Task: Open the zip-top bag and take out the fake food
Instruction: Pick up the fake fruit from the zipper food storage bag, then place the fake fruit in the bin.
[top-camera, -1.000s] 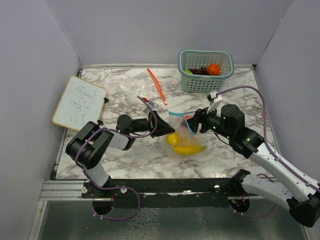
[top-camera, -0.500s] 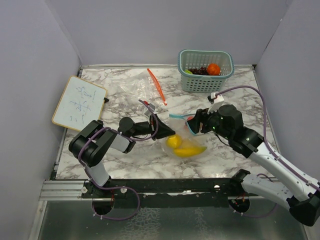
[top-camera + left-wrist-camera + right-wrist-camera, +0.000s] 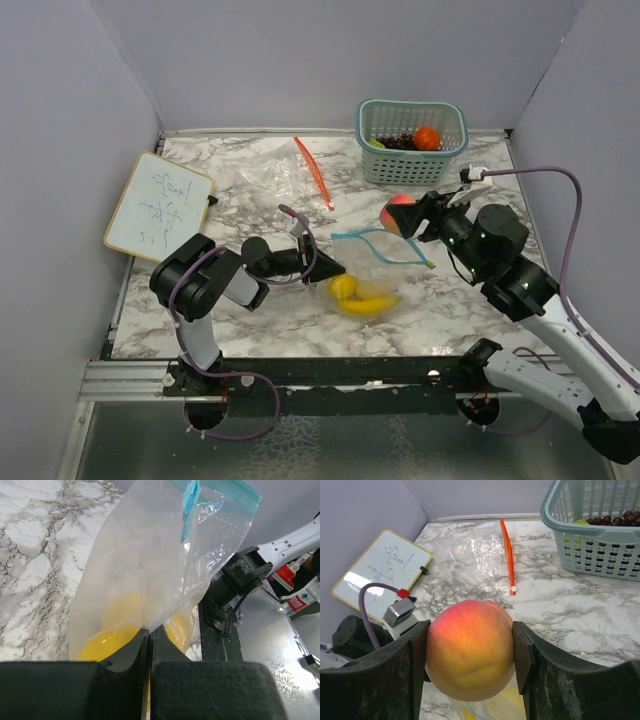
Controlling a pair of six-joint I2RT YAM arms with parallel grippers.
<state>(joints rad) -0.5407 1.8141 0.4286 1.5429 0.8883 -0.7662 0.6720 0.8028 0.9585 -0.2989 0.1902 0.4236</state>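
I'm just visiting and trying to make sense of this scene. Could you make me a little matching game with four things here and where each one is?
Things:
1. peach
2. banana
3. orange
4. whiteboard

Places:
A. in the teal basket
B. at the left edge of the table
C. held by the right gripper
D. inside the blue-zip bag

Pairs: 1-C, 2-D, 3-A, 4-B

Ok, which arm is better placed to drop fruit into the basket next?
Right. The right claw grips the peach clear of the bag, and the basket stands just beyond it. The left claw is shut on the bag's edge, with yellow fruit inside.
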